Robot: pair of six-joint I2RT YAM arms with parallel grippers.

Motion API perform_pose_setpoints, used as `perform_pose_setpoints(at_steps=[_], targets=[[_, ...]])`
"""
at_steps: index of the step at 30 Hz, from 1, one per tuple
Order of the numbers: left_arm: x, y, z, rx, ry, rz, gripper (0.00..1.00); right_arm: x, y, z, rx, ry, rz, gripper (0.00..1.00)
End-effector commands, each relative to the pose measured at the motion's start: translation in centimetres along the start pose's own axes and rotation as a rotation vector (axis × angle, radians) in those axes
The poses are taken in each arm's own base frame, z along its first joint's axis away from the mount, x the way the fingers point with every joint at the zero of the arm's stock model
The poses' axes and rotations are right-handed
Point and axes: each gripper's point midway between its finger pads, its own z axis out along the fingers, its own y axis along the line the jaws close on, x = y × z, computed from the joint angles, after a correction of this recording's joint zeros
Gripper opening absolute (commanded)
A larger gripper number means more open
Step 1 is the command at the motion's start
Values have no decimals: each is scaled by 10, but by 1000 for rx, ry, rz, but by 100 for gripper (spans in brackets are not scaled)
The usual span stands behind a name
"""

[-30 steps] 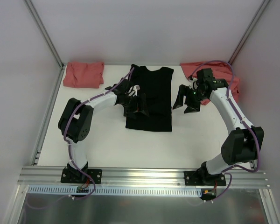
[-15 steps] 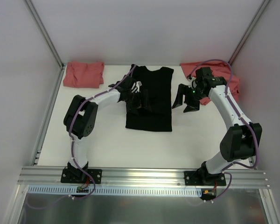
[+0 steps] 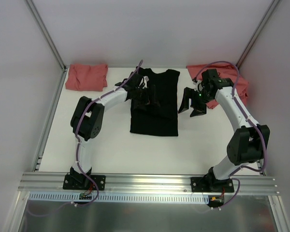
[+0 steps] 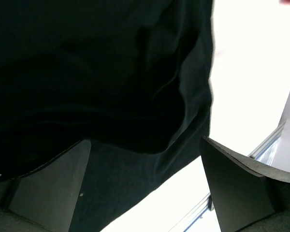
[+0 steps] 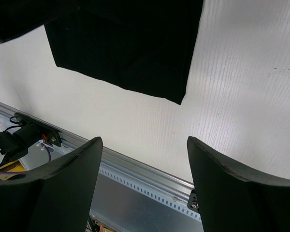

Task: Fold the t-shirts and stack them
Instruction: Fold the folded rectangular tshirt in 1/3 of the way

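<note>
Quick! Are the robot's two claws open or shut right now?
Left gripper: open, empty, over the black t-shirt.
Right gripper: open, empty, over the table beside it.

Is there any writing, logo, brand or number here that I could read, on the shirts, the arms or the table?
None can be read.
Large black cloth t-shirt: no print shows in any view.
Folded salmon-red shirt at far left and crumpled salmon-red shirt at far right: plain.
Small wired parts on the front metal rail: too small to tell any marking.
</note>
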Motion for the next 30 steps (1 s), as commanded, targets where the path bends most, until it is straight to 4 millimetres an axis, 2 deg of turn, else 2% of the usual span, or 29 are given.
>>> perform_pose_setpoints(at_steps=[1, 11, 14, 17, 18, 20, 21, 22, 23, 24, 26, 27, 30], targets=[[-35, -19, -2, 24, -115, 35, 99, -2, 8, -7, -28, 8, -22, 76], [-81, -38, -2, 69, -293, 98, 99, 6, 7, -8, -34, 34, -16, 76], [-85, -50, -13, 91, -301, 112, 99, 7, 8, -10, -39, 31, -18, 76], [-73, -61, -39, 82, -245, 152, 99, 9, 7, -9, -39, 25, -19, 76], [-56, -56, -44, 74, -176, 133, 99, 10, 7, -9, -40, 22, -20, 75], [-37, -63, -61, 98, -129, 122, 99, 9, 7, -7, -43, 15, -20, 76], [-15, -51, -59, 85, -71, 91, 99, 9, 7, -7, -44, 13, -21, 76], [-8, -55, -74, 93, -80, 93, 99, 9, 7, -7, -46, 10, -21, 76], [1, -51, -78, 88, -71, 81, 99, 8, 8, -7, -48, 4, -18, 76], [18, -44, -83, 81, -48, 56, 99, 7, 8, -7, -50, -6, -19, 76], [40, -33, -83, 69, 2, 15, 99, 8, 8, -6, -56, -8, -12, 75], [46, -36, -87, 83, 15, 12, 99, 8, 9, -6, -57, -14, -13, 76], [62, -27, -84, 68, 43, 4, 99, 11, 7, -3, -60, -12, -7, 76]])
